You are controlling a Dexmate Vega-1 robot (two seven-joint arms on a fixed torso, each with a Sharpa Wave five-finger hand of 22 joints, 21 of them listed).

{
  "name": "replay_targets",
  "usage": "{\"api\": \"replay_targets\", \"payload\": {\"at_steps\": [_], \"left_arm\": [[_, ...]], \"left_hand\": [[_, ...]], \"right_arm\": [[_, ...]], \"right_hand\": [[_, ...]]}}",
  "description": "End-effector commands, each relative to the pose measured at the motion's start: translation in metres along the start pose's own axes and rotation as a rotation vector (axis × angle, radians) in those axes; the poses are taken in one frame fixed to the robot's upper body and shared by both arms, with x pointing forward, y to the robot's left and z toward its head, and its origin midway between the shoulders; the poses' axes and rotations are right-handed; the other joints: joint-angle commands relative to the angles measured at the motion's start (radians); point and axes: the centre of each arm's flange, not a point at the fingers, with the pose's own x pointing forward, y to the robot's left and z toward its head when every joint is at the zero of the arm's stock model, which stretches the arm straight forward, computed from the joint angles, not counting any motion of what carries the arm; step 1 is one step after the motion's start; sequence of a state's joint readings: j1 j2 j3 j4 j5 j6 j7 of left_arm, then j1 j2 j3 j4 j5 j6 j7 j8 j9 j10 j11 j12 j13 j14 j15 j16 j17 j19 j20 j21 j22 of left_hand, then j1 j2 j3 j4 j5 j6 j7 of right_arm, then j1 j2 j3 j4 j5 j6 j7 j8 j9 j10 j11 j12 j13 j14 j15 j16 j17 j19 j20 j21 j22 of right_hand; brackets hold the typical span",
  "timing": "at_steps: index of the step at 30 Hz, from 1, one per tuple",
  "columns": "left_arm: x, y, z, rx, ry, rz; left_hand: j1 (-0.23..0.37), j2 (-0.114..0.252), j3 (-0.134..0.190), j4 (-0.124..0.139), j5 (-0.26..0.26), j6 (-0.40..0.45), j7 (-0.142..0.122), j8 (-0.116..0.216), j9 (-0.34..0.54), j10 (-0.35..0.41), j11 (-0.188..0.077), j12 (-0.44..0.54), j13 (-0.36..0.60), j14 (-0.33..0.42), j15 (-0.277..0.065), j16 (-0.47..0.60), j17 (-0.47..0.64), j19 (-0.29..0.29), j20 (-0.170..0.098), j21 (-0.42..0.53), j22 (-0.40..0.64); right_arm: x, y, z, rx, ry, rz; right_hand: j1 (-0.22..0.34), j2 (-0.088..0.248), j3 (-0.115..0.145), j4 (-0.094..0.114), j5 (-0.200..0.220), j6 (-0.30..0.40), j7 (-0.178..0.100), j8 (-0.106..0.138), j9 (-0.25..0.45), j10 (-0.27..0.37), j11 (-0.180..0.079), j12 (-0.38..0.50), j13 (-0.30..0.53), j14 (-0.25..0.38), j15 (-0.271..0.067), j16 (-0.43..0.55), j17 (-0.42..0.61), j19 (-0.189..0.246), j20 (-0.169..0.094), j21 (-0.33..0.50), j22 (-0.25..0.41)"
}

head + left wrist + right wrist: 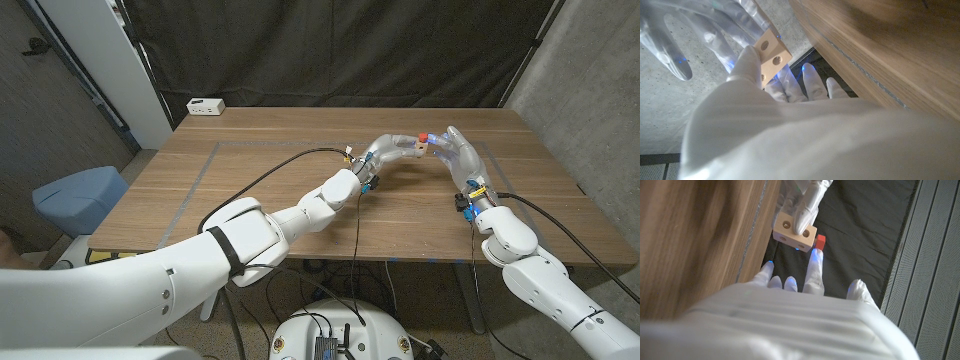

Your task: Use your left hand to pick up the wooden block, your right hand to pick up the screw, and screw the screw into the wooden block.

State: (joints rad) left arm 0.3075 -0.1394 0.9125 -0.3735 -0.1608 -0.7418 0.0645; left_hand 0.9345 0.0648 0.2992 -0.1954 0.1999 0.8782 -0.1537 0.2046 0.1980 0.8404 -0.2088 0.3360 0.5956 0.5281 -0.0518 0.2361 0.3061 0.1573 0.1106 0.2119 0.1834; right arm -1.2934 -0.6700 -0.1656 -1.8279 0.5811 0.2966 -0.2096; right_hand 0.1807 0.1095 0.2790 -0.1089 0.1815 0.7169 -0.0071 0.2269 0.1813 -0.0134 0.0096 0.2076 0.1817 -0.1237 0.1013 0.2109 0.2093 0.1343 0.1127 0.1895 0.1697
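The pale wooden block (pixel 427 147) with round holes hangs above the table's middle right, pinched in my left hand (pixel 393 149). The block (pixel 771 54) shows in the left wrist view between my left hand's fingertips (pixel 751 60). The red-headed screw (pixel 423 136) sticks out of the block's top end. In the right wrist view the screw (pixel 820 241) sits at the block's (pixel 794 234) end, and one fingertip (pixel 814 256) of my right hand (pixel 458 152) touches it. My right hand's other fingers are spread and its thumb stands apart.
The wooden table (pixel 300 180) carries thin tape lines on its left half. A white box (pixel 206 106) sits at the far left corner. A blue seat (pixel 80 195) stands off the table's left edge, and dark curtains hang behind.
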Motion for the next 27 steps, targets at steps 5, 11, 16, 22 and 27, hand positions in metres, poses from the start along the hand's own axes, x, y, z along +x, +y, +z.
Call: {"api": "replay_targets", "payload": {"at_steps": [5, 11, 16, 22, 27], "left_arm": [[-0.0006, -0.0028, 0.0007, -0.002, -0.006, -0.004], [-0.0013, -0.0035, 0.001, -0.001, -0.011, -0.004], [-0.0025, -0.0037, 0.0017, 0.001, -0.019, 0.0], [-0.0054, -0.0043, 0.0014, -0.001, -0.03, 0.004], [-0.007, -0.0042, 0.0014, -0.002, -0.037, 0.004]], "left_hand": [[-0.049, 0.064, 0.055, 0.048, 0.007, 0.014, -0.003, 0.01, 0.005, -0.003, 0.002, 0.002, 0.0, -0.004, -0.097, -0.004, 0.003, 0.007, 0.003, 0.002, 0.005], [-0.05, 0.064, 0.056, 0.047, 0.008, 0.012, -0.003, 0.009, 0.005, -0.003, 0.003, 0.001, 0.0, -0.004, -0.096, -0.004, 0.002, 0.006, 0.004, 0.002, 0.005], [-0.049, 0.066, 0.058, 0.047, 0.008, 0.011, -0.002, 0.009, 0.005, -0.003, 0.002, 0.001, 0.0, -0.005, -0.096, -0.004, 0.001, 0.005, 0.004, 0.002, 0.005], [-0.049, 0.067, 0.059, 0.047, 0.008, 0.007, 0.0, 0.007, 0.005, -0.008, 0.006, -0.001, 0.0, -0.006, -0.095, -0.004, 0.001, 0.006, 0.005, 0.002, 0.005], [-0.049, 0.067, 0.061, 0.047, 0.009, 0.007, 0.0, 0.007, 0.005, -0.007, 0.004, -0.002, -0.001, -0.007, -0.095, -0.005, 0.0, 0.005, 0.005, 0.002, 0.005]], "right_arm": [[-0.0044, 0.001, 0.0002, -0.006, -0.002, 0.019], [-0.0051, 0.0021, 0.0012, -0.012, -0.005, 0.044], [-0.0039, 0.0042, 0.0026, -0.021, -0.004, 0.077], [-0.0034, 0.006, 0.0035, -0.023, -0.006, 0.093], [-0.005, 0.0069, 0.0033, -0.016, -0.005, 0.087]], "right_hand": [[-0.002, 0.004, 0.011, 0.0, 0.005, 0.029, 0.002, 0.007, 0.002, 0.013, 0.0, 0.003, 0.002, 0.006, 0.002, 0.006, -0.001, 0.009, -0.003, 0.009, 0.003], [-0.002, 0.004, 0.011, 0.0, 0.005, 0.032, 0.004, 0.006, 0.002, 0.015, -0.001, 0.002, 0.002, 0.004, 0.0, 0.005, -0.001, 0.005, -0.002, 0.007, 0.003], [-0.004, 0.004, 0.012, 0.002, 0.005, 0.024, 0.003, -0.001, 0.002, 0.009, -0.001, -0.001, 0.002, -0.002, 0.0, 0.002, -0.001, -0.001, -0.002, 0.004, 0.003], [-0.006, 0.004, 0.012, 0.003, 0.006, 0.02, 0.0, -0.005, 0.002, 0.004, -0.001, -0.005, 0.003, -0.006, 0.0, 0.001, 0.0, -0.004, -0.002, 0.003, 0.003], [-0.005, 0.005, 0.014, 0.002, 0.006, 0.021, 0.001, -0.007, 0.002, 0.006, -0.001, -0.005, 0.003, -0.004, 0.0, 0.002, 0.0, -0.004, -0.002, 0.003, 0.003]]}}
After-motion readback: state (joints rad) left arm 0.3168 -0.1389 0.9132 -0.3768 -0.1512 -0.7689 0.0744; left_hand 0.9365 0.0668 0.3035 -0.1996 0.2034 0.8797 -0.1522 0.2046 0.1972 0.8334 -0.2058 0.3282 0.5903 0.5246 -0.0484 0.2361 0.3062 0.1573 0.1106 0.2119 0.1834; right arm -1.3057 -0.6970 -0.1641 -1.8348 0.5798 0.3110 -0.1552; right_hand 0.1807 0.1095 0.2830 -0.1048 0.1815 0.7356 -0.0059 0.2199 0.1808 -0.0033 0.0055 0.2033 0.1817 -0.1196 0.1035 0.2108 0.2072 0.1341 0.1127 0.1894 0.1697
